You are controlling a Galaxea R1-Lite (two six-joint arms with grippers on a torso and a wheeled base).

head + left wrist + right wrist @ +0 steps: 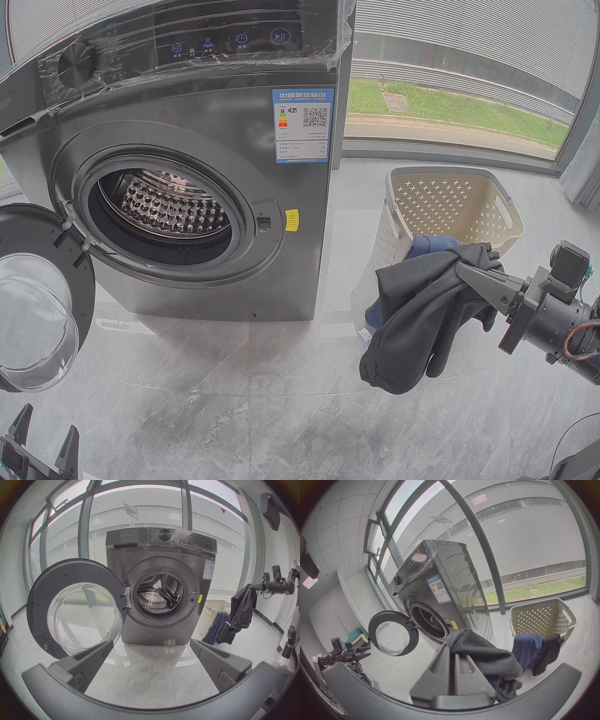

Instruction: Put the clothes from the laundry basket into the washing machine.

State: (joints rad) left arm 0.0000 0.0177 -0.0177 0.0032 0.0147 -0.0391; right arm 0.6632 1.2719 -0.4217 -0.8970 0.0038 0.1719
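Right claw (464, 270) grips one black garment (406, 331); one blue garment (431, 245) drapes basket (391, 209).

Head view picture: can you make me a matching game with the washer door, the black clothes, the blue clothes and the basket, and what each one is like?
Things
1. washer door
2. black garment
3. blue garment
4. laundry basket

States
A. draped over the basket's rim
B. swung wide open
C. beige, with star-shaped holes
D. hanging from the right arm's shut jaws

Pairs: 1-B, 2-D, 3-A, 4-C.
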